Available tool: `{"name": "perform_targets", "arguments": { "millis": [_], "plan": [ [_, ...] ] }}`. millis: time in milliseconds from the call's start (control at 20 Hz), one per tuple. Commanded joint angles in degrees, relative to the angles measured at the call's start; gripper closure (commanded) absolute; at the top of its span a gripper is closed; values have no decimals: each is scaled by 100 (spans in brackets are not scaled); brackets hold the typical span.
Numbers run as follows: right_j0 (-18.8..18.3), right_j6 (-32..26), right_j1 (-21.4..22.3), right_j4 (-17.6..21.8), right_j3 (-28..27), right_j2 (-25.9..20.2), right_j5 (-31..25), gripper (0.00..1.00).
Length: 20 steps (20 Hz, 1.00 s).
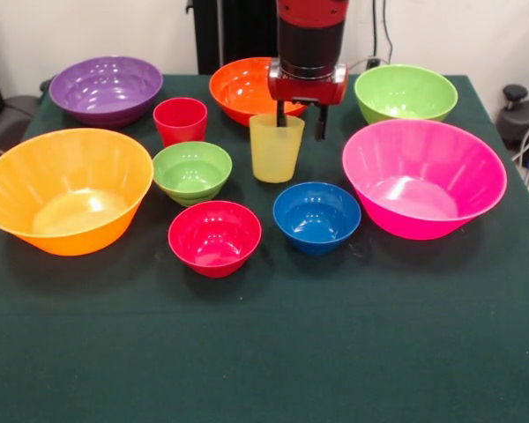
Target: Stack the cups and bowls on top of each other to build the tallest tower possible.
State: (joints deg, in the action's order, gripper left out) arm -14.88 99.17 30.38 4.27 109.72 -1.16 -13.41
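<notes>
Cups and bowls all stand apart on the green table (264, 352); no tower exists yet, so the task is judged to be at its first pick. Positions below are given relative to the yellow cup (275, 148), working from the camera side toward the robot.

Nearest the camera, the small red bowl (214, 236) sits in front of the cup and to the picture's left; the small blue bowl (316, 216) sits in front of it, slightly right. The large orange-yellow bowl (63, 188) is well to the left and the large pink bowl (423, 176) is to the right. The small green bowl (192, 171) stands just left of the cup.

The yellow cup stands upright, mouth up, long axis vertical. The red cup (180, 121) stands upright to its left and slightly behind.

The gripper (300, 123) hangs directly over the cup's right rim. Its two fingers are spread apart: one finger appears to reach down inside the mouth, the other hangs outside the far-right wall. The jaws therefore straddle the rim without clamping it. The coming move is judged to turn on this alignment: a short vertical descent, then closure on the wall.

Behind the cup lie the medium orange bowl (242, 88), the medium purple bowl (106, 88) far left, and the medium green bowl (406, 92) right.
</notes>
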Motion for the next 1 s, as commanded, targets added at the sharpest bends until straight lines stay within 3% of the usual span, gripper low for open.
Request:
{"name": "perform_targets", "arguments": {
  "millis": [50, 350, 600, 800, 1000],
  "plan": [
    [127, 551, -391, 267, -289, -174, 308, 0],
    [81, 572, -276, 348, -6, -227, 530, 0],
    [2, 525, -240, 321, -113, -334, 484, 0],
    [-179, 619, -263, 280, -65, -569, 786, 0],
    [-211, 534, -255, 198, -297, -644, 587, 0]
  ]
}}
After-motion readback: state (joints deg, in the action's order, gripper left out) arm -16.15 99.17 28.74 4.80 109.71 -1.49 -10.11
